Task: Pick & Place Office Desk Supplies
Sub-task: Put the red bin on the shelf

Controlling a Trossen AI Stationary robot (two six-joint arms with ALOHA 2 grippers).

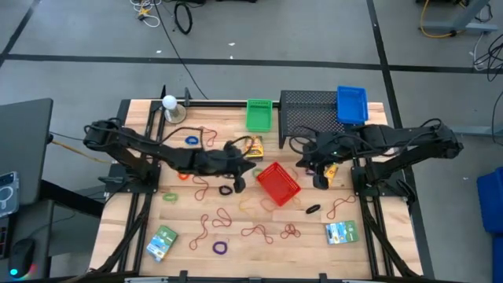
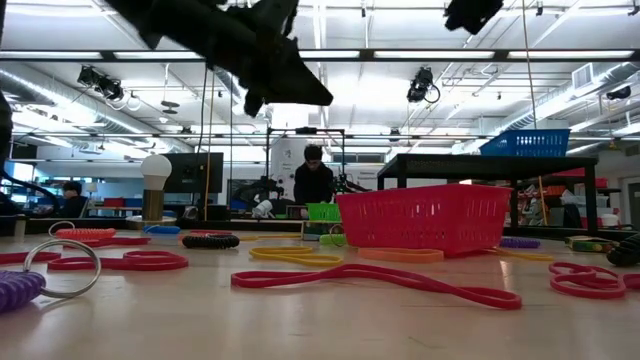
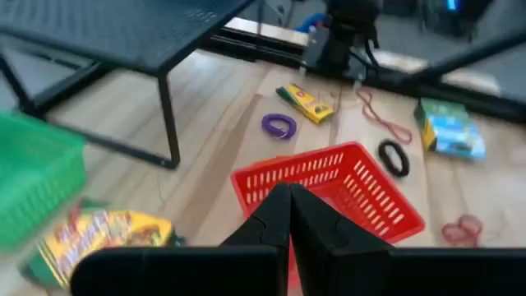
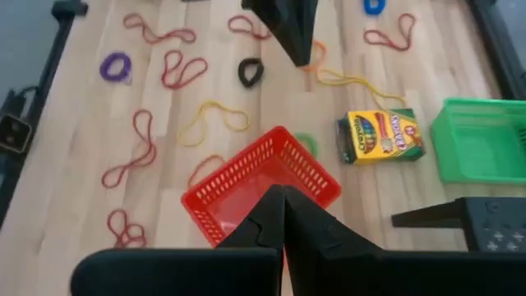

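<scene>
Both arms are hanging over the middle of the desk (image 1: 126, 236), the left tool (image 1: 250, 148) hovering just left of the red basket and the right tool (image 1: 305, 159) sitting just off the far corner of the red basket (image 1: 278, 183), and each is keeping its fingers pressed together with nothing in them. The rubber-band loops (image 1: 255, 231) are lying scattered across the wood around the basket, with a purple ring (image 1: 220, 248) near the front edge. Green-blue packets (image 1: 341, 232) are resting at the two front corners, well apart.
</scene>
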